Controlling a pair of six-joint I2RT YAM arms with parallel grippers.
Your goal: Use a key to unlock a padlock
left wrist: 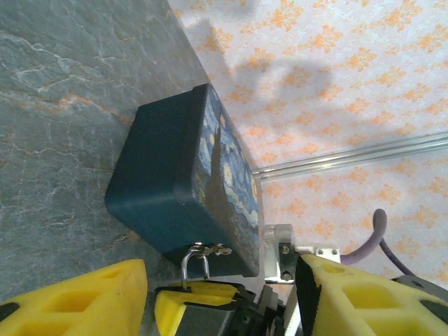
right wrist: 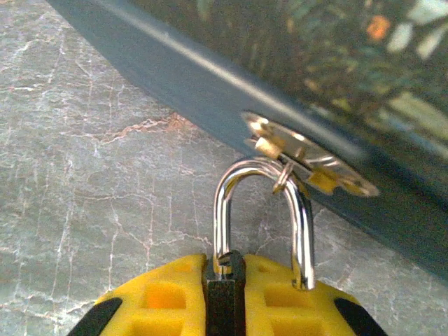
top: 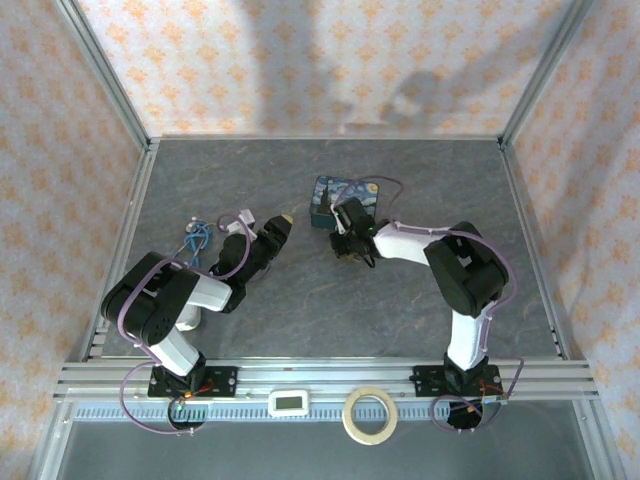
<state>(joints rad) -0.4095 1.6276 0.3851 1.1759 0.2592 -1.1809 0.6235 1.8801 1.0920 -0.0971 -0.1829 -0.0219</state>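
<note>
The small padlock (right wrist: pixel 221 210) hangs by its shiny shackle from the hasp (right wrist: pixel 308 157) on the side of the blue painted tin (top: pixel 345 198). My right gripper (right wrist: pixel 225 269) is shut on the dark padlock body. One shackle leg goes into the body, and the other ends over the right yellow finger (right wrist: pixel 308 308). From the left wrist I see the same shackle (left wrist: pixel 192 260) and the right gripper (left wrist: pixel 192 297) under the tin (left wrist: pixel 168 175). My left gripper (left wrist: pixel 220 269) stands open a short way left of the tin, holding nothing. The key is hidden from me.
A blue cord (top: pixel 197 238) and a white tag (top: pixel 238 222) lie beside the left arm. A tape roll (top: pixel 370 413) and a small white device (top: pixel 291 402) rest by the near rail. Patterned walls and metal posts enclose the grey table (top: pixel 240 170).
</note>
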